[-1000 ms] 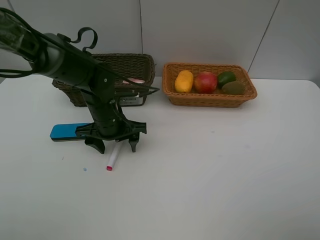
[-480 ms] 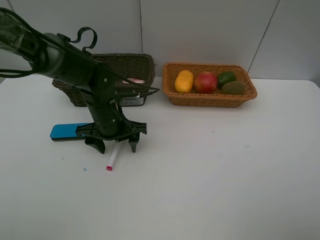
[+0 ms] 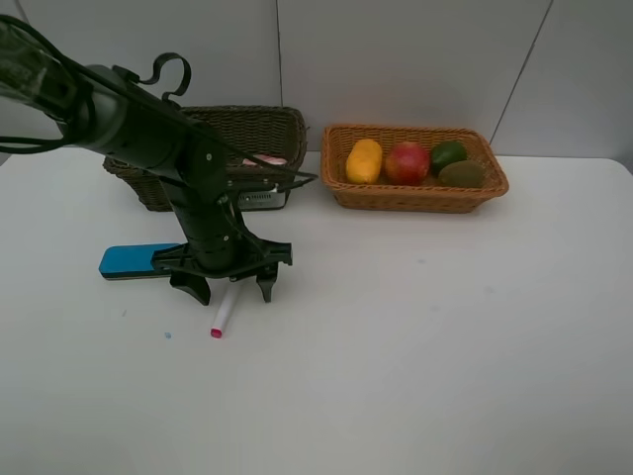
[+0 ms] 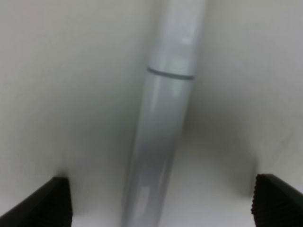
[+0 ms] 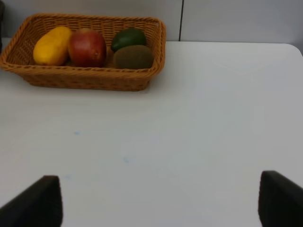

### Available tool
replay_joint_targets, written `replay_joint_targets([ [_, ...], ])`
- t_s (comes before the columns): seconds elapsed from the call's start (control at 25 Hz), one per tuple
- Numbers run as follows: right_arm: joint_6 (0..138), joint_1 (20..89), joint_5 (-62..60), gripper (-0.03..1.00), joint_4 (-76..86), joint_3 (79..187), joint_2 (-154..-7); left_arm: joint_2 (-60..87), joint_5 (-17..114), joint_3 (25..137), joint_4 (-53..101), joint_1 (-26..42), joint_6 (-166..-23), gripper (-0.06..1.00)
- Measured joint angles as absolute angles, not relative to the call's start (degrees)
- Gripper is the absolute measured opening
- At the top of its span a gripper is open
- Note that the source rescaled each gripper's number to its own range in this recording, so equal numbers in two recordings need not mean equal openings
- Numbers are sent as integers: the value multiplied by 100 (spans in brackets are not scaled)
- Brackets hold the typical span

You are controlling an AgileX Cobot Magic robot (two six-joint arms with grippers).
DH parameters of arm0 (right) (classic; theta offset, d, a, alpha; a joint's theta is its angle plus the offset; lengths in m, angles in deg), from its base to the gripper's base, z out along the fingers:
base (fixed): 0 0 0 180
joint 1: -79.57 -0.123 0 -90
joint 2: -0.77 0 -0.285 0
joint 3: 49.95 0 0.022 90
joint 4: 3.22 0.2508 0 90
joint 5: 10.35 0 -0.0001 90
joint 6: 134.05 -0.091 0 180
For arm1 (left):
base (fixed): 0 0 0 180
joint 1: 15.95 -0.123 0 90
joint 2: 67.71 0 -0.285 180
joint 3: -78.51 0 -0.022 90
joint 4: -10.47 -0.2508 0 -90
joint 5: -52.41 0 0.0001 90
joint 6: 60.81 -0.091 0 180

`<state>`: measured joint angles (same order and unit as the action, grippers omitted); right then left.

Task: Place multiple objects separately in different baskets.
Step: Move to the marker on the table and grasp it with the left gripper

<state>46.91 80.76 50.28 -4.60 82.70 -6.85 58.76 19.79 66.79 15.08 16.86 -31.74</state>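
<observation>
My left gripper point(image 3: 229, 290) stands open, straddling the white pink-tipped marker point(image 3: 224, 315) that lies on the table. In the left wrist view the marker point(image 4: 163, 118) runs between the two spread fingertips point(image 4: 47, 201) without touching them. A blue flat eraser point(image 3: 134, 260) lies just left of that gripper. The dark wicker basket point(image 3: 287, 124) sits behind the arm with something pink point(image 3: 265, 158) in it. The light basket point(image 3: 415, 196) holds a mango point(image 3: 363, 160), a red fruit point(image 3: 406, 162), a lime point(image 3: 448, 153) and a kiwi point(image 3: 461, 174). My right gripper point(image 5: 161, 201) is open over bare table, facing that basket point(image 5: 85, 78).
The left arm hides much of the dark basket's front and inside. White tabletop stretches across the middle and right, with wall panels behind both baskets. The right arm is outside the exterior high view.
</observation>
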Motion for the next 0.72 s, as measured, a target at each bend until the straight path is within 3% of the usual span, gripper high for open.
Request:
replay_joint_targets([
  [0.48,4691,8076,5028,100,-460,8270,-685,5876,1920,6696,1636,1596,-3174,96],
  [0.56,4691,8076,5028,100,-460,8270,-685,5876,1886,6696,1631,1589,-3174,83],
  [0.68,4691,8076,5028,100,-460,8270,-685,5883,1884,6696,1759,1589,-3269,48],
  [0.72,4691,8076,5028,100,-460,8270,-685,5883,1884,6696,1794,1589,-3316,42],
])
